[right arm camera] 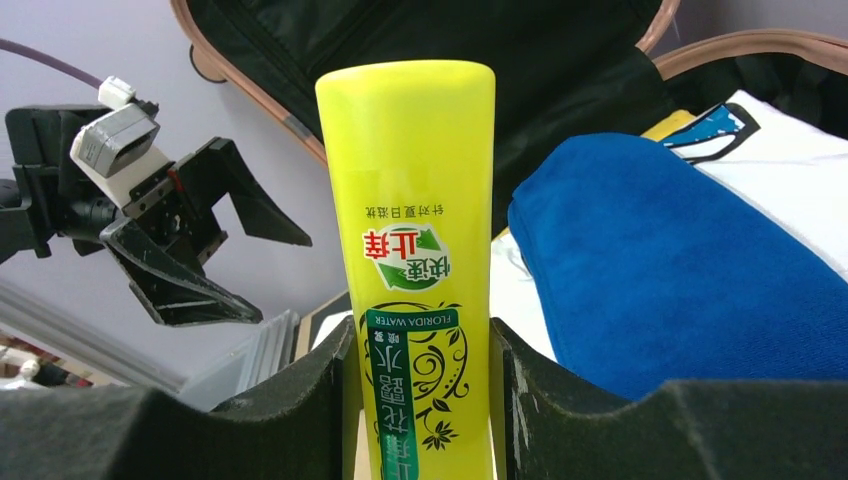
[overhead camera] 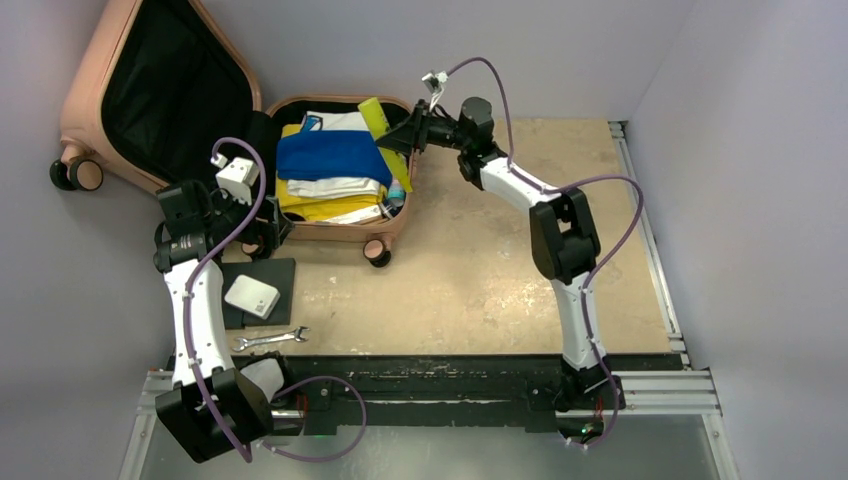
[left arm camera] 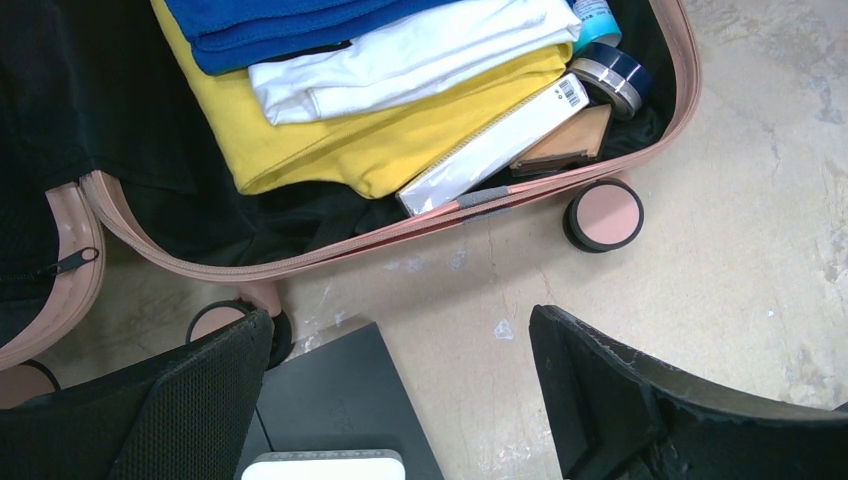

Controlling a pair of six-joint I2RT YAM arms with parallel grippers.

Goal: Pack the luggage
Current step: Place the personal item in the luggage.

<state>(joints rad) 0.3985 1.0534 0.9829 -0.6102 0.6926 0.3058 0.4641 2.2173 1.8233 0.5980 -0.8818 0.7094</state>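
Open luggage [overhead camera: 335,232] at the bench's [overhead camera: 500,280] far left already holds folded clothes [overhead camera: 330,165]. The right tool [overhead camera: 405,135] grips a yellow bottle [right arm camera: 410,200] over it, not yet packed. The left tool [left arm camera: 395,330] hangs wide, empty. Lid not yet shut.

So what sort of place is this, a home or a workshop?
Likely a robotics test bench, not a home: left arm and right arm bolted to a metal rail at a scuffed table, a wrench lying loose, plain walls close around the pink suitcase.
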